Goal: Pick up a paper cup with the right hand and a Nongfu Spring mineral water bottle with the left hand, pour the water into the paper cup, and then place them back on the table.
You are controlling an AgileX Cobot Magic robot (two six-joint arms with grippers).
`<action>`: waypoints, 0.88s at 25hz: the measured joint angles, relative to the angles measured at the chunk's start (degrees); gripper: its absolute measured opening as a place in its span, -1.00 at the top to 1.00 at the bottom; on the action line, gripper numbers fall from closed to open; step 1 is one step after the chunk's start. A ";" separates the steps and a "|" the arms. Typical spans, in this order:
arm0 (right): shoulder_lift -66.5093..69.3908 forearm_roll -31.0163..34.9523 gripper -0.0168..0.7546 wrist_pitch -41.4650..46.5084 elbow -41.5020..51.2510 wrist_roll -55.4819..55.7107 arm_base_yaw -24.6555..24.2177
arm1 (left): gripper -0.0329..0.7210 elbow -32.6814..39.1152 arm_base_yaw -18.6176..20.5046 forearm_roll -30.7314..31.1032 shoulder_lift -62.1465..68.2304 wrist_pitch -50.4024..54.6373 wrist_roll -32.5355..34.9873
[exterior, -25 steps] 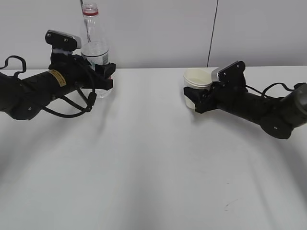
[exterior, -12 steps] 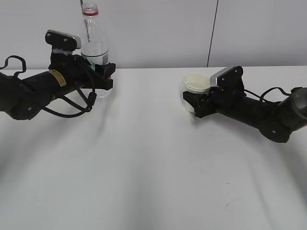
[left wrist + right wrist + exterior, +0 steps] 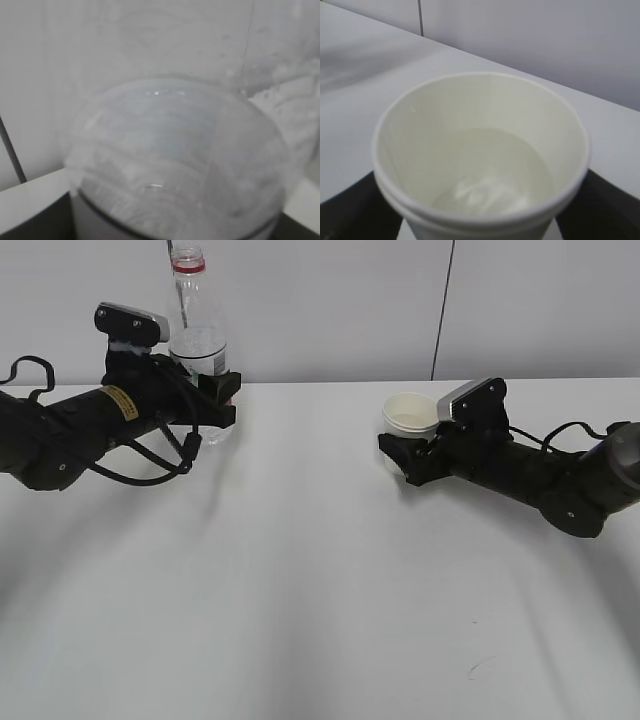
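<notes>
Right hand [image 3: 405, 462], exterior view: black jaws flank the paper cup [image 3: 410, 415], which stands on the white table [image 3: 320, 580] at right of centre; they have let go. Left hand [image 3: 222, 400], yellow-labelled, pinches the Nongfu Spring mineral water bottle [image 3: 197, 340] at its lower body; the bottle is upright at left of centre, uncapped, its red neck ring showing. Whether its base touches the table is hidden by the gripper.

Left wrist view: the bottle's clear, ribbed, rounded plastic fills the frame, blurred; dark jaw edges show at both lower corners, closed against it.

Right wrist view: the cup is tapered, matte cream paper with a rolled rim, and holds the water [image 3: 490, 185], shallow and colourless. Dark jaw tips sit just beside the wall on each side; they no longer grip it.

Judgement: pouring appears done and the cup set down; releasing the bottle and withdrawing appears to remain.
</notes>
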 joint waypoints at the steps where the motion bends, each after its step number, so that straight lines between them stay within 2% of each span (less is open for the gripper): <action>1: 0.00 0.00 -0.65 0.13 0.00 0.00 0.00 | -0.13 0.00 0.00 0.00 0.00 0.00 0.00; 22: -0.11 0.00 -0.65 2.11 1.88 1.08 0.00 | -0.13 0.00 0.00 0.05 0.00 0.00 0.00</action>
